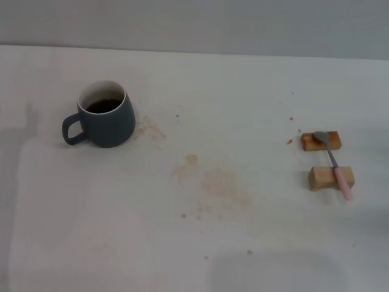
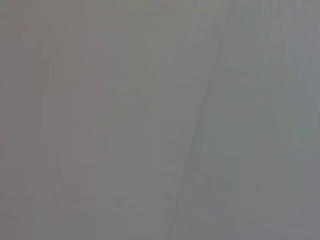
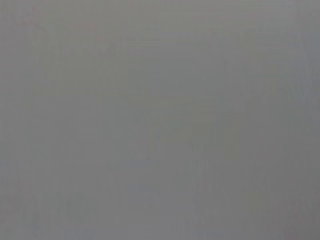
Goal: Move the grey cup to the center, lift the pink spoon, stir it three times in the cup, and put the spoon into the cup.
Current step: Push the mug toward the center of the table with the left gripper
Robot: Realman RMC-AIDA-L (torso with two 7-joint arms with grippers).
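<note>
- On the robot's left side of the white table [image 1: 200,255], toward the far edge, the grey cup [image 1: 106,121] stands upright with dark liquid inside, its loop handle turned out to the left, away from the middle.
- Over on the right side, well apart from the cup, the pink spoon [image 1: 334,164] rests across two small wooden blocks [image 1: 325,159]; its metal bowl sits on the farther block and its pink handle end sticks out past the nearer one.
- The spoon's long axis runs roughly from far to near, tilted slightly rightward at the handle end.
- Neither gripper shows in the head view, and both wrist views show only a plain grey surface, so I cannot tell how far either set of jaws is open or whether they hold anything.
- Judged from the layout, nothing of the task is done yet: the cup is still off to the left, and the stained middle of the table is where it should go.
- The cup lies on the left arm's side, so that arm is likely the nearer one for moving it; the spoon lies on the right arm's side.
- Only the head view shows the cup, spoon and blocks; the wrist views add nothing about them.
</note>
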